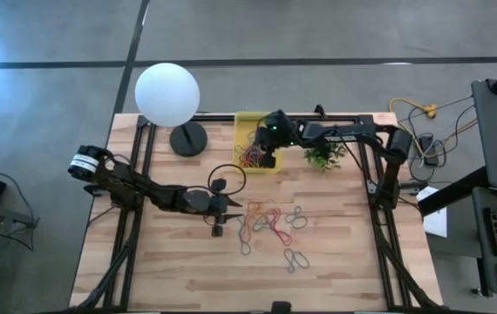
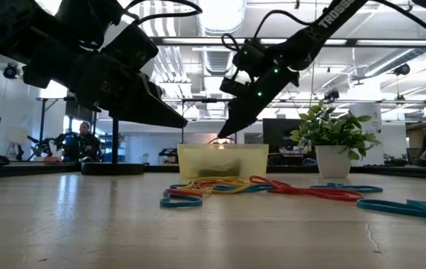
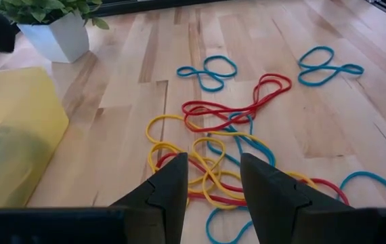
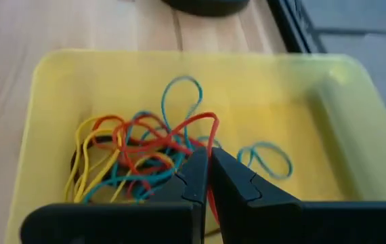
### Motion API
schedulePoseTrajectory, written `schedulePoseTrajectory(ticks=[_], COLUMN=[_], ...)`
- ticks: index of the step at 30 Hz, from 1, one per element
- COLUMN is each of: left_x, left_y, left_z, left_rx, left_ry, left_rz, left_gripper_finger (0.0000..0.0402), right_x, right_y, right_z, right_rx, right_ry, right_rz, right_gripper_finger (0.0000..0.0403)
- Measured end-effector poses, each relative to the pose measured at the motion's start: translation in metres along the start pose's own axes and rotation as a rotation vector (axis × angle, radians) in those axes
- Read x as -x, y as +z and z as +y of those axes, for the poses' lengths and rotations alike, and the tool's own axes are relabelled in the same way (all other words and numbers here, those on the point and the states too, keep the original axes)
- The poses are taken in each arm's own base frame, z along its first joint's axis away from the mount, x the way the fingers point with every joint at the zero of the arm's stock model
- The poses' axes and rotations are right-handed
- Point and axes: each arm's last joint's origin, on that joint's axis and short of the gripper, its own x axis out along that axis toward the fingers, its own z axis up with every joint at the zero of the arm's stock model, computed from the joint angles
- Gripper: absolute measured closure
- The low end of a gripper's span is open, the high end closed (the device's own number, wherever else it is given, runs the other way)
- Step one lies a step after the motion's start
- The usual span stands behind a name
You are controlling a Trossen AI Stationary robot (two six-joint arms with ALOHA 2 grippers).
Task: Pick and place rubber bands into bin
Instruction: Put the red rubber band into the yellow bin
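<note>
- The pale wooden slatted table (image 1: 336,262) carries everything, with dark frame rails running along its left and right sides.
- The two dark arms come in from opposite sides: the left arm lies low across the table's left half, and the right arm reaches across the far edge toward the yellow tray.
- A white globe lamp on a round black base (image 1: 167,94) stands at the far left corner of the table.
- The small rectangular translucent yellow plastic bin (image 1: 250,131) sits at the far middle of the table, just beside a small green plant in a white pot (image 1: 325,157) on its right.
- Inside the bin lies a tangle of thin rubber bands in red, yellow and blue (image 4: 132,146) — bunched toward one end, with one blue loop apart on the bare floor.
- The right gripper (image 4: 208,163) hangs over the bin, its fingers pressed together at the tips; a red band sits right at the closed tips, but whether it is pinched I cannot tell.
- The left gripper (image 3: 212,177) hovers low at the near-left edge of the loose pile, fingers parted to a moderate gap and holding nothing.
- The loose rubber bands on the table (image 1: 270,225) — red, yellow and blue loops — lie spread in the table's middle, ahead of the left gripper, with two blue figure-eight loops well apart from the main tangle.
</note>
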Motion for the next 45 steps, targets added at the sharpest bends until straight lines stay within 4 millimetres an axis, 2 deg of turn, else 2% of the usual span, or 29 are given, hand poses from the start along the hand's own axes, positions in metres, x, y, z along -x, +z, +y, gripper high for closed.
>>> schedulePoseTrajectory(ticks=[5, 13, 17, 23, 30, 34, 38, 45], left_x=[0.000, 0.000, 0.000, 0.000, 0.000, 0.000, 0.000, 0.000], left_y=[0.000, 0.002, 0.003, 0.002, 0.002, 0.002, 0.002, 0.002], left_z=[0.000, 0.000, 0.000, -0.001, 0.000, 0.000, 0.000, 0.001], left_rx=[0.000, 0.002, 0.023, 0.027, 0.003, -0.001, -0.001, 0.000], left_ry=[0.006, 0.007, 0.005, -0.021, -0.011, -0.005, -0.001, 0.006], left_rz=[0.000, -0.006, -0.017, -0.011, -0.011, -0.012, -0.011, -0.011], left_gripper_finger=[0.0281, 0.0281, 0.0281, 0.0281, 0.0281, 0.0281, 0.0281, 0.0281], right_x=[0.012, 0.026, 0.034, 0.044, 0.049, 0.048, 0.048, 0.051], right_y=[-0.003, -0.002, -0.003, -0.019, -0.058, -0.073, -0.076, -0.064], right_z=[-0.001, 0.001, 0.009, 0.043, 0.094, 0.120, 0.140, 0.163], right_rx=[-0.015, -0.036, -0.029, 0.031, 0.090, 0.090, 0.109, 0.118], right_ry=[0.059, 0.086, 0.252, 0.499, 0.617, 0.655, 0.675, 0.709], right_rz=[0.053, 0.055, 0.040, 0.043, 0.149, 0.137, 0.075, -0.050], right_gripper_finger=[0.0378, 0.0290, 0.0264, 0.0259, 0.0271, 0.0278, 0.0283, 0.0285])
